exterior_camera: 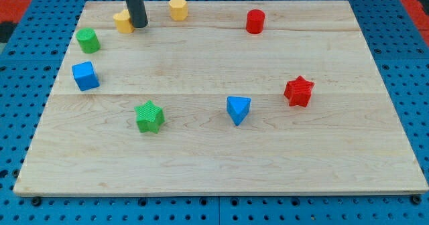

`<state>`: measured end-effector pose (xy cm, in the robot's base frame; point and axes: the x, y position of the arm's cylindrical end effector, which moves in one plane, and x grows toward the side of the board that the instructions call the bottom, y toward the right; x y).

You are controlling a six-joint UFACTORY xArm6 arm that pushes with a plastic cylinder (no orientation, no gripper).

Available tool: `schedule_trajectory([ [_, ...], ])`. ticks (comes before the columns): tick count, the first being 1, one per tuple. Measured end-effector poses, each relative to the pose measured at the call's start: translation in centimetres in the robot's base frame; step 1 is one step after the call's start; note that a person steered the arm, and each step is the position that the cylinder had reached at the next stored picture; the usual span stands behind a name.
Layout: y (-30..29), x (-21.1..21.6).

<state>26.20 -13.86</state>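
Note:
My tip [139,25] rests near the view's top left, touching the right side of a yellow block [123,22] whose shape is partly hidden by the rod. A yellow hexagonal block [177,9] lies to the tip's right. Down and to the left sit a green cylinder-like block [88,41] and a blue cube [85,76]. Further down lies a green star block [149,116].
A red cylinder [255,21] stands at the top right of the wooden board [221,165]. A red star block [299,91] and a blue triangular block [238,109] lie on the right half. A blue pegboard [409,64] surrounds the board.

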Motion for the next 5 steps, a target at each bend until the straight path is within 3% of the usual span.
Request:
schedule_trajectory([
  [3,17.9,1.7],
  [5,21.6,1.3],
])
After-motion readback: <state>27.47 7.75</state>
